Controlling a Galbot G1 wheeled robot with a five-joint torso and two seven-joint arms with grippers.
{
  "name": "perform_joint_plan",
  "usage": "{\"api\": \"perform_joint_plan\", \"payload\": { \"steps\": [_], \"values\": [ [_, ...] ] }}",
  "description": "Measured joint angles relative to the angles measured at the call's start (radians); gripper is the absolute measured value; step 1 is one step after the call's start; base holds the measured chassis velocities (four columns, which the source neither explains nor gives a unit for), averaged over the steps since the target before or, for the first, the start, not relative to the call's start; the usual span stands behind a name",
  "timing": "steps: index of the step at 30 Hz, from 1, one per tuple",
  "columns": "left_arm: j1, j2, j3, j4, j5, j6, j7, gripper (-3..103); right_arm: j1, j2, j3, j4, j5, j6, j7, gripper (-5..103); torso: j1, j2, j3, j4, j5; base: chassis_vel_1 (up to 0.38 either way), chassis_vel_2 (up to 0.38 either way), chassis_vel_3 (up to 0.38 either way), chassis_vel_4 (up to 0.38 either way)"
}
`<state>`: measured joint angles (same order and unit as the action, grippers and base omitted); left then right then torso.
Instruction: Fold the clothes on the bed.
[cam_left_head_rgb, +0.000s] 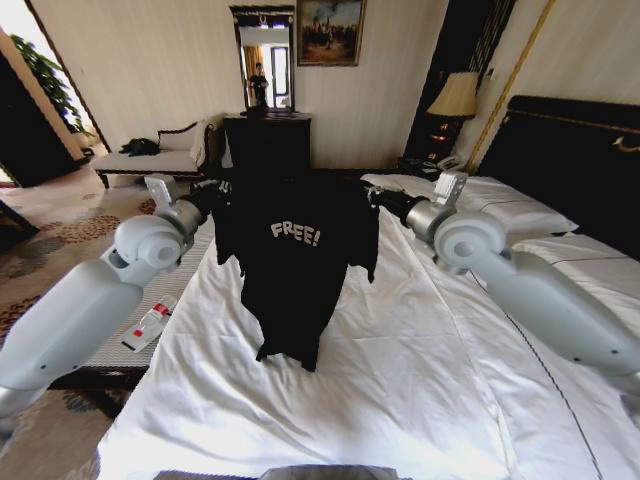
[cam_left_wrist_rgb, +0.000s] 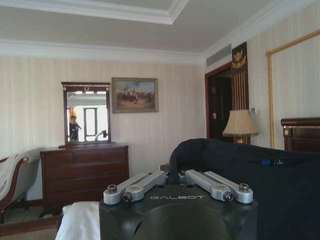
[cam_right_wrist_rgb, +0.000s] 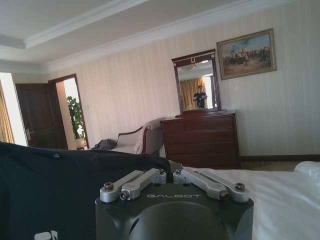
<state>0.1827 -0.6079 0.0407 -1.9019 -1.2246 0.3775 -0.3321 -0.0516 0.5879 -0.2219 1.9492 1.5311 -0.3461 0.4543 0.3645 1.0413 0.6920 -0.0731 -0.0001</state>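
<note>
Item: one black T-shirt (cam_left_head_rgb: 292, 262), white "FREE!" lettering on the chest, held up in the air over the bed (cam_left_head_rgb: 420, 370), hanging from its shoulders with the hem dangling low, just above the white sheet or brushing it; I cannot tell which. Left gripper (cam_left_head_rgb: 216, 192): at the shirt's shoulder on the robot's left, fingers drawn together on the cloth, as the left wrist view shows, with dark fabric bunched at the fingertips. Right gripper (cam_left_head_rgb: 375, 196): at the opposite shoulder, likewise clenched on the shirt in its own wrist view. Condition of garment: hangs fairly straight at the top, narrowing and twisting toward the hem, sleeves drooping at either side. Step in hand, by my reading: spreading the shirt and laying it flat before any fold. To do it well, both grippers should hold level and pull gently apart so the shoulder line is taut, then lower together so the hem meets the sheet first and the body rolls down smooth, print side consistent. Risk: the twisted lower part may land creased. Surroundings: dark dresser (cam_left_head_rgb: 268, 145) with mirror (cam_left_head_rgb: 264, 58) beyond the foot of the bed, lamp (cam_left_head_rgb: 455, 96) beside the headboard, upholstered bench (cam_left_head_rgb: 150, 158) by the far wall.
</note>
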Motion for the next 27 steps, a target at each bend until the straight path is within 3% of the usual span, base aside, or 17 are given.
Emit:
{"api": "perform_joint_plan", "payload": {
  "steps": [4, 14, 21, 27],
  "values": [
    [-0.159, -0.010, 0.057, 0.050, -0.070, 0.011, -0.006, 0, 0.081, -0.003, -0.004, -0.042, 0.061, -0.013, 0.005, 1, 0.000, 0.000, 0.000, 0.0001, 0.0001, 0.000, 0.000, 0.000, 0.000],
    [-0.352, -0.003, 0.178, 0.099, -0.144, 0.024, -0.001, 0, 0.099, -0.076, 0.053, -0.039, 0.140, -0.025, -0.005, 1, 0.000, 0.000, 0.000, 0.0001, 0.0002, 0.000, 0.000, 0.000, 0.000],
    [-0.403, -0.019, 0.222, 0.077, -0.165, 0.026, 0.001, 0, 0.108, -0.119, 0.120, -0.027, 0.228, -0.028, 0.011, 1, 0.000, 0.000, 0.000, -0.0002, 0.0001, 0.000, 0.000, 0.000, 0.000],
    [-0.377, 0.029, 0.191, -0.039, -0.205, 0.030, -0.010, 0, 0.082, -0.171, 0.188, 0.112, 0.312, -0.028, 0.052, 1, 0.000, 0.000, 0.000, -0.0004, 0.0004, 0.000, 0.000, 0.000, 0.000]
  ]
}}
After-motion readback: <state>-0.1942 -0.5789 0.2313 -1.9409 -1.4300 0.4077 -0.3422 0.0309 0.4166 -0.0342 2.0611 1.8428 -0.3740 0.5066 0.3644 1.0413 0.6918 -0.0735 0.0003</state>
